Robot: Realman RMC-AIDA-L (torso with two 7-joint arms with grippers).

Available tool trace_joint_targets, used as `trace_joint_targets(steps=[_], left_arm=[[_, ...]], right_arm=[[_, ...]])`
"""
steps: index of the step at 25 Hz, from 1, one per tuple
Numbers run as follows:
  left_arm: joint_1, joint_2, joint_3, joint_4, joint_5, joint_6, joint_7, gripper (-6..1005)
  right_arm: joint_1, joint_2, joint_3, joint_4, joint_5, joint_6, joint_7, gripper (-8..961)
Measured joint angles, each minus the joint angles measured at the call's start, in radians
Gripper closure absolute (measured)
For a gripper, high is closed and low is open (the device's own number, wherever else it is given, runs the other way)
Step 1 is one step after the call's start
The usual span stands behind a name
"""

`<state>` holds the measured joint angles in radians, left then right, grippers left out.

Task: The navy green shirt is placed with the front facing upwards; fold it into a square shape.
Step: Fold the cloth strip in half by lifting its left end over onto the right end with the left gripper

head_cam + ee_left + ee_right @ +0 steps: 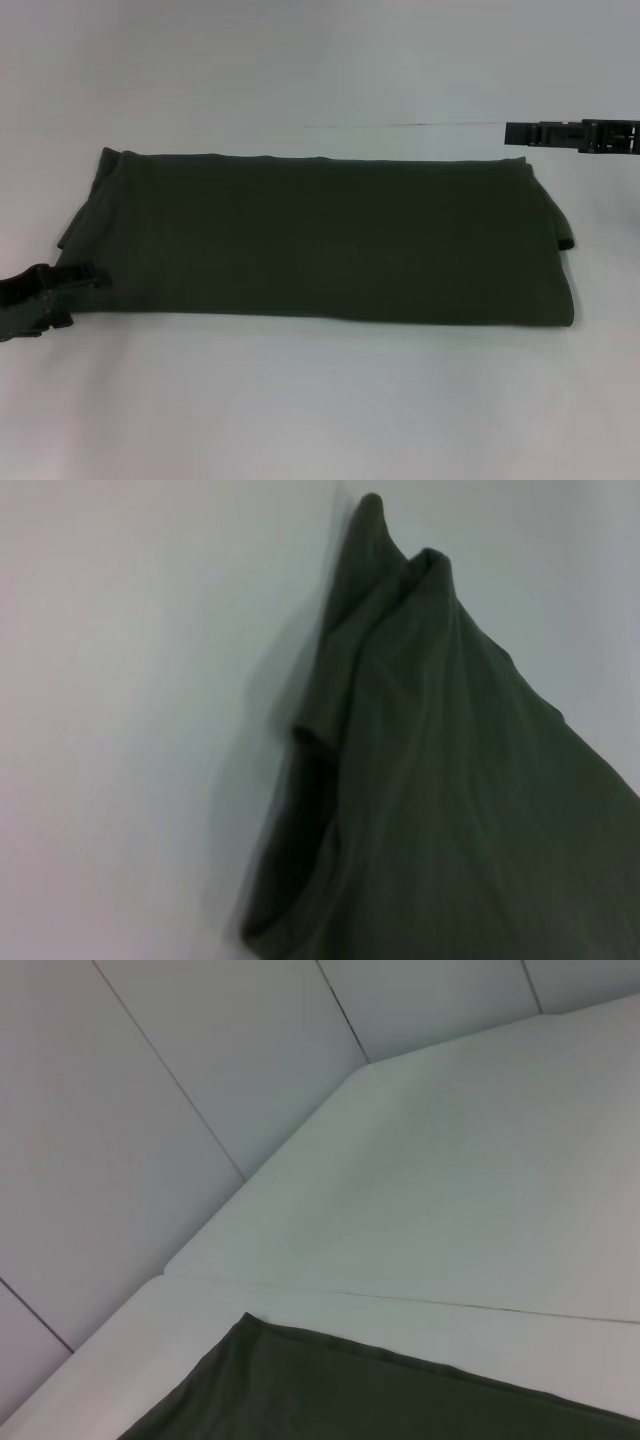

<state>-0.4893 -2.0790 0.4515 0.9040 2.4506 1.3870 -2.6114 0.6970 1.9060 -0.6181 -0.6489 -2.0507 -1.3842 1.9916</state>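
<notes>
Head camera first: the navy green shirt (pixel 330 240) lies on the white table (pixel 320 400) as a long, flat band, plain side up, so I read it as partly folded with the fold to a square not yet made. My left gripper (pixel 60 283) sits at the band's left end, low and near the front corner, touching or just over the cloth; its fingers are wide apart and have no fabric. My right gripper (pixel 550 133) hangs just past the far right corner, off the cloth, holding nothing I can see; how it is set I cannot tell.

Left wrist camera: the shirt's end is bunched into ridges with a sleeve opening gaping.

Right wrist camera: only the shirt's far edge, flat on the table, with wall panels (pixel 150 1110) beyond.

My worry is that a one-layer grab at that rumpled left end would drag the stack apart and skew the square.
</notes>
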Motion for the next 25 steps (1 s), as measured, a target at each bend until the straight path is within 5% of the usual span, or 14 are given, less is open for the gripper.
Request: trace_joint_targets(steps=[25], left_arm=[[-0.022, 0.017, 0.004, -0.050, 0.048, -0.079, -0.001, 114]], right_arm=[[0.004, -0.003, 0.004, 0.000, 0.000, 0.001, 0.005, 40]])
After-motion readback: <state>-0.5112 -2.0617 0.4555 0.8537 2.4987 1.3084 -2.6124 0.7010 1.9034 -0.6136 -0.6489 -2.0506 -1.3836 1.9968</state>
